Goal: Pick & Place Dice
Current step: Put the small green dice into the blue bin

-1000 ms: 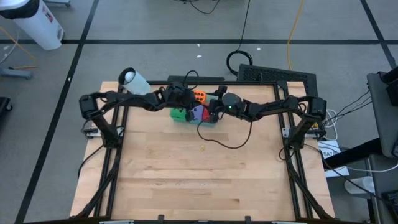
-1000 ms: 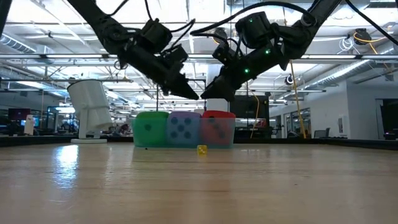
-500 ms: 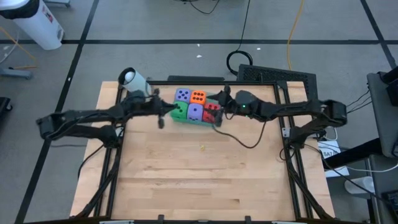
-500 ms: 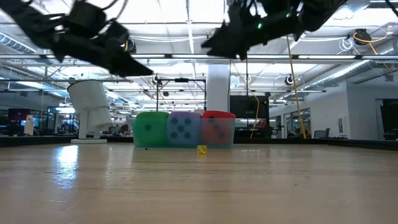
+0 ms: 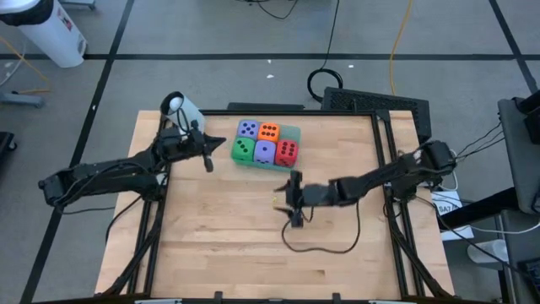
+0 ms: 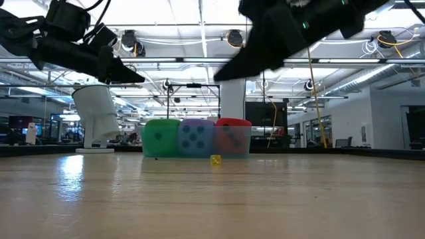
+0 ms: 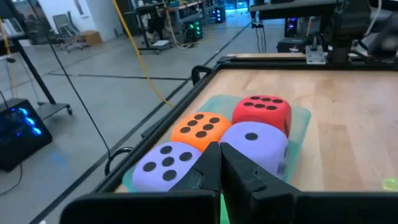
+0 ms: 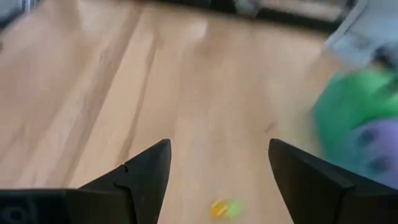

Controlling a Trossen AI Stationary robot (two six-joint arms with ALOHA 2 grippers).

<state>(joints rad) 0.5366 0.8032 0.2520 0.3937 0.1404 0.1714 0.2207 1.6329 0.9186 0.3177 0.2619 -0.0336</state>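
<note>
— So, how far along do we judge ourselves to be?

— Nearly finished, we would say. All five soft foam dice sit packed together in the shallow teal rectangular tray [image 5: 293, 133] at the far middle of the pale wooden table [image 5: 228, 245]: the purple die with five pips [image 5: 247, 128] and the orange die [image 5: 269, 131] in the far row, the green die [image 5: 243, 150], the second purple die [image 5: 265, 152] and the red die [image 5: 286, 152] in the near row. Neither of us carries anything.

— And our grippers?

— Our left gripper [image 5: 207, 160] hangs just left of the tray with its dark fingers pressed together and empty. Our right gripper [image 5: 295, 201] is over the bare wood near the table's middle, well nearer than the tray, fingers spread and holding nothing.

— Anything left on the table?

— Only a tiny yellow-green speck [image 5: 275, 200], just left of our right gripper; we cannot tell what it is. A white cylindrical object [image 5: 179, 108] stands at the far left corner.

— How do the dice look?

— Matte, rounded at the corners, with dark pips; they look squashy and light. The tray seems thin and translucent, and the tabletop is smooth planks with a slight sheen.
</note>
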